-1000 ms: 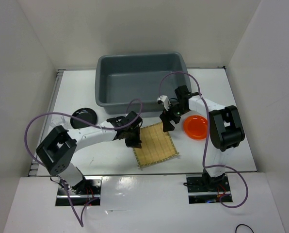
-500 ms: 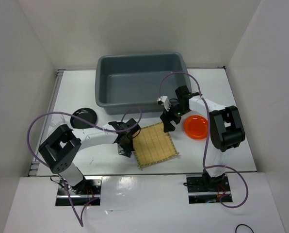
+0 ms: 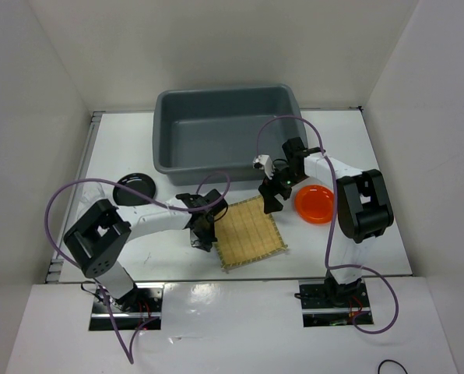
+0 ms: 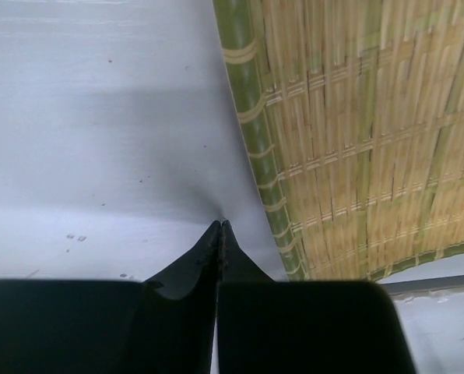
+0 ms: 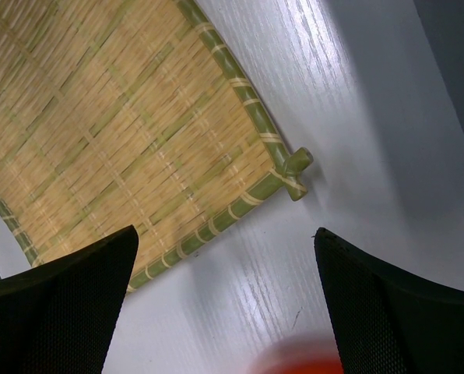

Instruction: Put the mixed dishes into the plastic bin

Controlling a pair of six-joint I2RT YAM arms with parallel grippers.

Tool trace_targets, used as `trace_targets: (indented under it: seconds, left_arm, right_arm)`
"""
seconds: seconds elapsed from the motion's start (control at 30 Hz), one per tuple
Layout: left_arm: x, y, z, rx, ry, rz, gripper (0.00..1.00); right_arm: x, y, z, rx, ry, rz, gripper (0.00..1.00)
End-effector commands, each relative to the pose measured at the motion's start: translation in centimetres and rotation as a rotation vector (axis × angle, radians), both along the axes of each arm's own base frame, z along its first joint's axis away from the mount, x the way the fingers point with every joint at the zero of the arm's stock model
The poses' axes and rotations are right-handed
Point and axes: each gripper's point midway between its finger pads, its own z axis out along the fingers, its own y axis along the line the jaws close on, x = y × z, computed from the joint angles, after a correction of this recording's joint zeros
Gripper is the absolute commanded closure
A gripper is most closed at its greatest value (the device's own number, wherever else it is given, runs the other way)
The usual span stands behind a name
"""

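Observation:
The square tan bamboo mat [image 3: 249,232] lies flat on the white table in front of the grey plastic bin [image 3: 226,125]. My left gripper [image 3: 203,234] is shut and empty, its tips [image 4: 219,226] on the table just left of the mat's green rim [image 4: 259,148]. My right gripper [image 3: 274,200] is open over the mat's far right corner [image 5: 294,165], with bare table between its fingers [image 5: 76,288]. The orange dish [image 3: 315,203] sits right of it and shows as a blur [image 5: 302,365]. The black dish [image 3: 134,188] sits at the left. The clear cup is by the black dish.
White walls close in the table on the left, back and right. The bin [image 3: 226,125] looks empty inside. Purple cables loop over both arms.
My left gripper slid left off the mat's edge to the bare table beside it. My right gripper shifted slightly. The mat has not moved.

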Motion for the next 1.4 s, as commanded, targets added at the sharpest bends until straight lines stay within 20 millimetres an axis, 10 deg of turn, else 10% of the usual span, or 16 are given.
trace_targets:
  seconds: [0.0, 0.4, 1.37]
  left_arm:
    - [1.0, 0.0, 2.8, 0.007, -0.058, 0.039, 1.0]
    - [2.5, -3.0, 3.7, -0.079, -0.086, 0.002, 1.0]
    - [-0.9, -2.7, -6.0, -0.044, 0.093, -0.068, 1.0]
  right_arm:
    - [-5.9, -3.2, -2.8, -0.167, 0.272, -0.023, 0.02]
    - [-5.7, -3.3, -2.8, -0.172, 0.262, -0.04, 0.02]
    - [-9.8, -4.4, -4.4, -0.204, 0.481, 0.108, 0.02]
